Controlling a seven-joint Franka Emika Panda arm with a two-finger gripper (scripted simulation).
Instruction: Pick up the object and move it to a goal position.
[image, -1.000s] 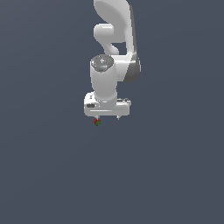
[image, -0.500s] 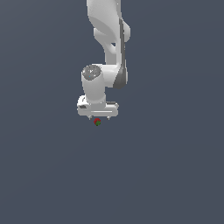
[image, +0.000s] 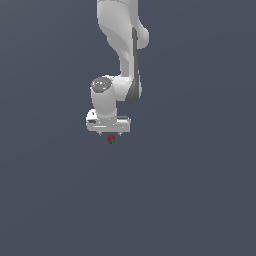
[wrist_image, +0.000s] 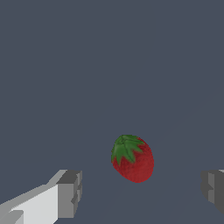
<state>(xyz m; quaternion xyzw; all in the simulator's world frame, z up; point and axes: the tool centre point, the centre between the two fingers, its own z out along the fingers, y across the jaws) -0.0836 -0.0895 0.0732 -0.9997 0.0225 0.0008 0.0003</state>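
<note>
Gripper (wrist_image: 140, 192): jaws spread wide, one grey fingertip (wrist_image: 70, 192) each side, nothing held between them.
Strawberry (wrist_image: 132, 157): red, green leaf cap tipped toward 11 o'clock, sitting between the fingers, touching neither, nearer the finger at the wrist picture's 9 o'clock edge.
Exterior view: the strawberry (image: 111, 139) lies at 6 o'clock directly under the white gripper (image: 109, 134).
Arm (image: 122, 55): rises toward 12 o'clock.
Floor (image: 200, 200): plain dark grey-blue.

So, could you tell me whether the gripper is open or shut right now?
Open: in the wrist view the fingers stand wide apart, with the strawberry untouched between them.
</note>
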